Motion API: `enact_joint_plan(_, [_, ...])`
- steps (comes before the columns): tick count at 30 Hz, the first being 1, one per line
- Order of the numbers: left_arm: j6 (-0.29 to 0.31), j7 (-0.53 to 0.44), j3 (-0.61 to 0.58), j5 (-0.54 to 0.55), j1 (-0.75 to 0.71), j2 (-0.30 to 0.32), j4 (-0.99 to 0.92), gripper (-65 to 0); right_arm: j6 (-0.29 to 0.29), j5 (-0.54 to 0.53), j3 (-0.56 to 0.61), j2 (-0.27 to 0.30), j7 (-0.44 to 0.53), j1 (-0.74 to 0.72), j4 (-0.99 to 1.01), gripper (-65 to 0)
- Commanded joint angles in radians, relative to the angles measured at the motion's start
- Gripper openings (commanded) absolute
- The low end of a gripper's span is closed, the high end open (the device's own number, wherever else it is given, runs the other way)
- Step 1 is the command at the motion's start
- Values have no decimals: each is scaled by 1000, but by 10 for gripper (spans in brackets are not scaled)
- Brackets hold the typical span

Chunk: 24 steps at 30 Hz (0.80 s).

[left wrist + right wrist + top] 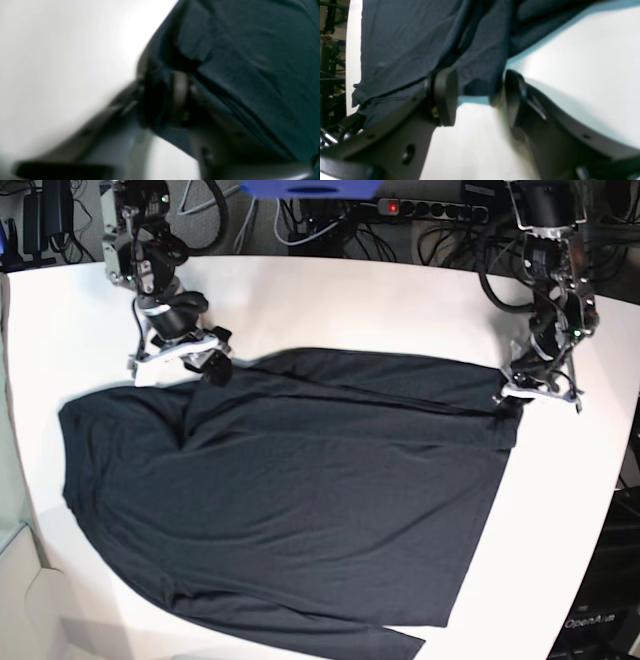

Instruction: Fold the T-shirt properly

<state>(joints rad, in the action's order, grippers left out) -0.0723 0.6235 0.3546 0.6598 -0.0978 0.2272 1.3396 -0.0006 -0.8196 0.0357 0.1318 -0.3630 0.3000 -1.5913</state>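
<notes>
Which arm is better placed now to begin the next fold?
Probably the left: its fingers are pinched on the T-shirt edge. The right fingers stand apart around a corner, not gripping.

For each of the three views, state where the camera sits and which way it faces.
Left wrist: on the left arm, looking along its fingers; the left gripper pinches the T-shirt edge over the white table.
Right wrist: on the right arm, looking along its fingers; the right gripper stands open at a shirt corner.
Base: high above, looking down on the whole table, shirt spread out, both arms at the far edge.
Shared: all show the dark shirt and white table; both grippers reappear in the base view.
</notes>
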Motion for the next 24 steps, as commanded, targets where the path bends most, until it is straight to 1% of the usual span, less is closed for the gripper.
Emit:
enact_joint_plan(1, [-14,65,-1,-7,-7,2,-8,-649,6,-14,-1,1,17,-3,-16,-337])
enact_joint_plan(6, [-14,65,-4,-7,-6,2,-8,-650,6,-14,-1,1,17,-5,-21,-335])
enact_joint_plan(9, [-14,65,-6,-7,-6,2,-10,-650,6,-14,-1,-21,15,-5,-21,-332])
enact_joint_plan(15, [-14,65,-7,-8,-10,2,-7,-650,6,-14,7,-42,15,-20,-16,-331])
enact_joint_plan(24, [-14,65,-9,-7,-12,2,-2,-650,6,-14,7,-41,15,-48,-16,-336])
